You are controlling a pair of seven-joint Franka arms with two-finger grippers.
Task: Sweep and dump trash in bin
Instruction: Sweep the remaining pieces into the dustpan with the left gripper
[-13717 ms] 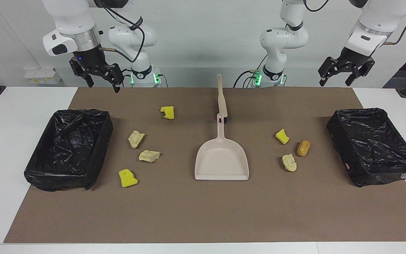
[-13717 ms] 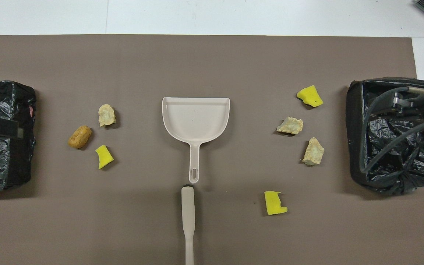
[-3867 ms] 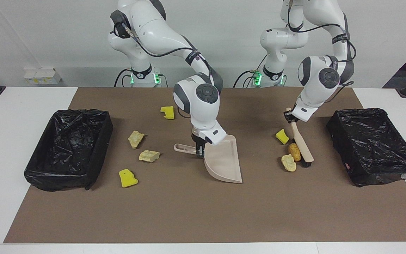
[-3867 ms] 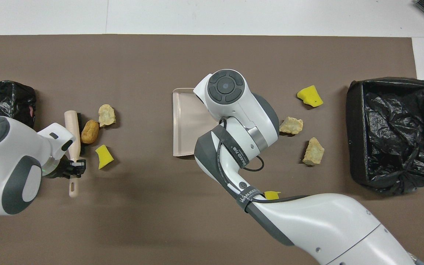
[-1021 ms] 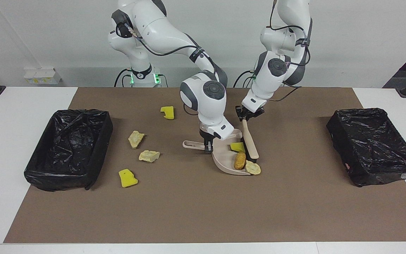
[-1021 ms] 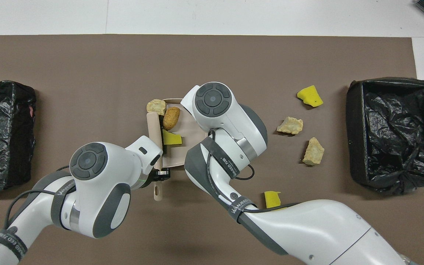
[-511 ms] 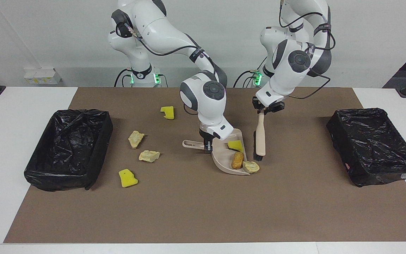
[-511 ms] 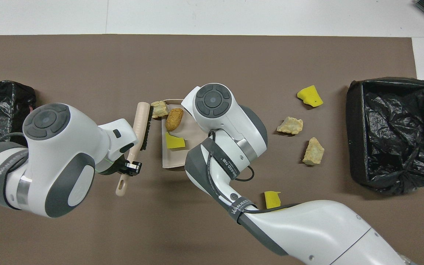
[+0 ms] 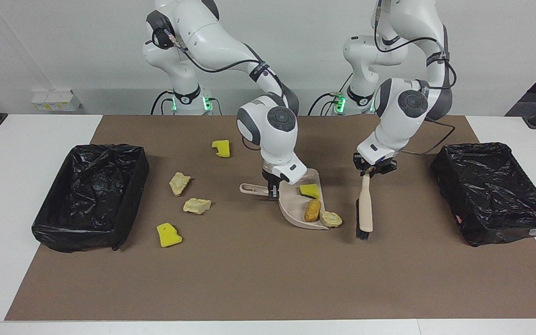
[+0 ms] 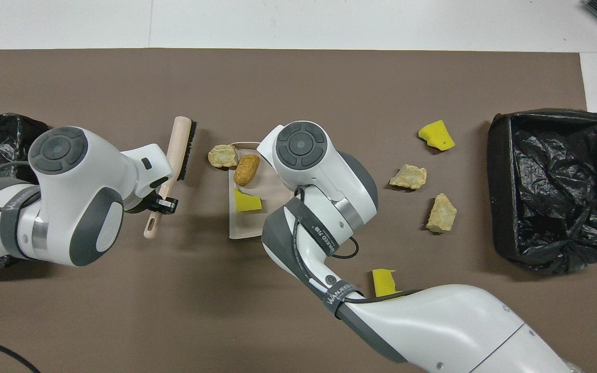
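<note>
My right gripper [image 9: 272,188] is shut on the handle of the beige dustpan [image 9: 296,207], which stands tilted on the mat at mid-table. In the pan lie a yellow sponge piece [image 9: 310,190] and an orange-brown lump [image 9: 313,210]. A beige chunk [image 9: 331,218] rests at the pan's lip. My left gripper [image 9: 372,167] is shut on the handle of the brush [image 9: 365,209], which hangs bristle end down beside the pan, toward the left arm's end. From overhead the brush [image 10: 180,150] is clear of the dustpan [image 10: 249,223], and my right gripper is hidden under its wrist.
Loose trash toward the right arm's end: two yellow pieces [image 9: 221,148] [image 9: 168,235] and two beige chunks [image 9: 179,183] [image 9: 197,205]. One black-lined bin [image 9: 105,148] stands at that end, another bin [image 9: 475,146] at the left arm's end.
My left gripper has drawn the brush away from the dustpan, toward the left arm's end of the table. The pan, its handle still gripped, has barely moved, and the three pieces stay with it.
</note>
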